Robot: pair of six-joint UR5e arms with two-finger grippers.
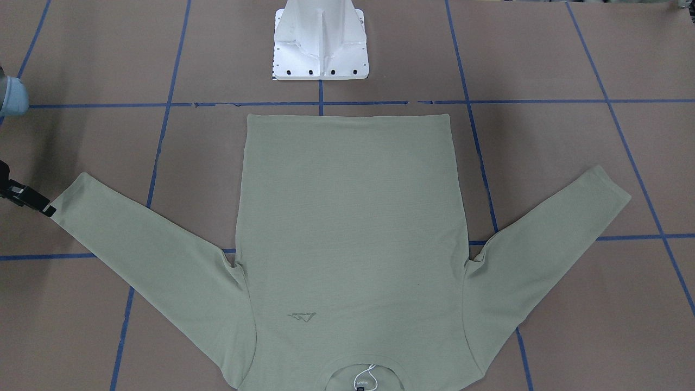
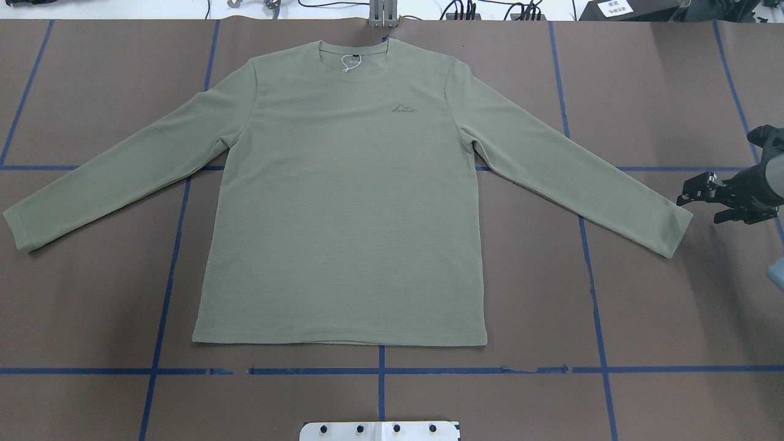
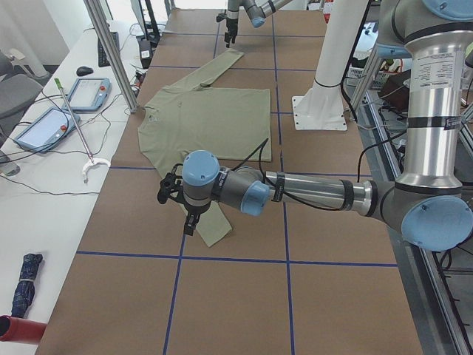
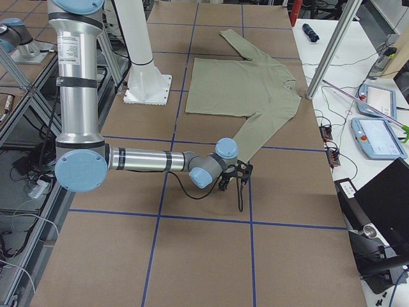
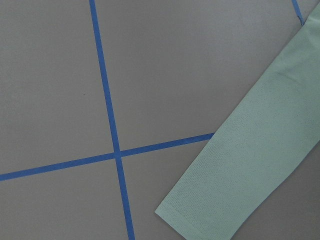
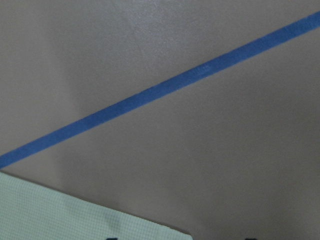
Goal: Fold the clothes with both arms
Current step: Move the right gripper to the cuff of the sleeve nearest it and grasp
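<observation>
Ok, shirt [image 2: 349, 214] lies flat, face up, just in front of the pedestal [image 1: 320, 49], hem toward it. Right gripper [image 2: 698, 207] sits spread at the cuff [image 2: 674, 233] on the pedestal's right, gripping nothing. Left gripper [image 3: 177, 211] hangs over the other cuff [image 5: 200, 220]; it's spread wide. Likely risk: a shallow bite catches one layer, so the sleeve slips or drags the body skew.

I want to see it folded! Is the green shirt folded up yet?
Spread, not folded. The shirt lies flat, both sleeves stretched out wide.
</observation>
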